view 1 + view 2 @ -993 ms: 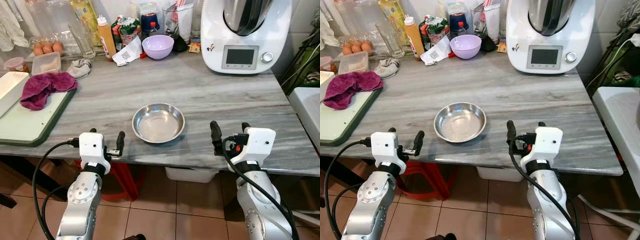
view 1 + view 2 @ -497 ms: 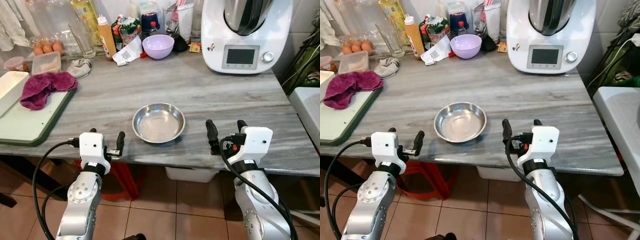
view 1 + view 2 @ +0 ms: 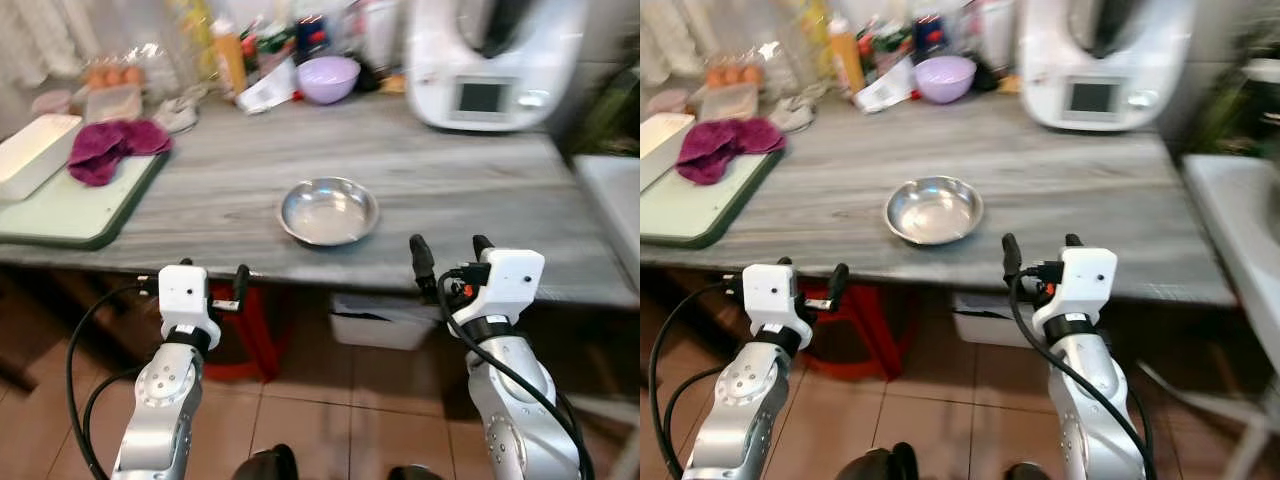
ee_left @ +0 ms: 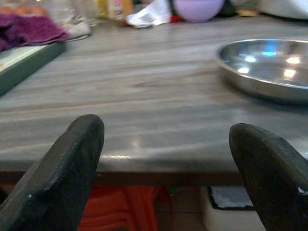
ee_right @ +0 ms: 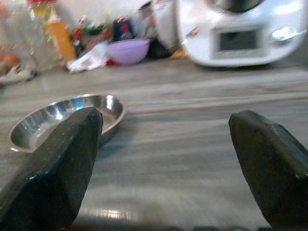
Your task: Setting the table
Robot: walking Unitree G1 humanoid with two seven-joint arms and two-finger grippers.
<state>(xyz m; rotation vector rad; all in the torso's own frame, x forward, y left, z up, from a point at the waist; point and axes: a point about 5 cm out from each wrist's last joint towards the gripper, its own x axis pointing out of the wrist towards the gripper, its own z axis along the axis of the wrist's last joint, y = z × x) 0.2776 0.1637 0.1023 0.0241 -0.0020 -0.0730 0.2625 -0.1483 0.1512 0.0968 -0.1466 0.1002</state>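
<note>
counter (image 3: 470,175): grey marble-look top, ahead of both grippers
food processor (image 3: 490,60): white, far back, beyond right gripper
steel bowl (image 3: 329,211): empty, on counter near front edge, ahead and between both grippers
left gripper (image 3: 212,283): fingers spread, empty, short of counter edge
right gripper (image 3: 450,256): fingers spread, empty, at counter edge

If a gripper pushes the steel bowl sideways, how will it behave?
The steel bowl looks shallow, wide and thin, so probably light and stiff. On the smooth table it would likely slide rather than tip. Its polished rim may slip between fingers.
</note>
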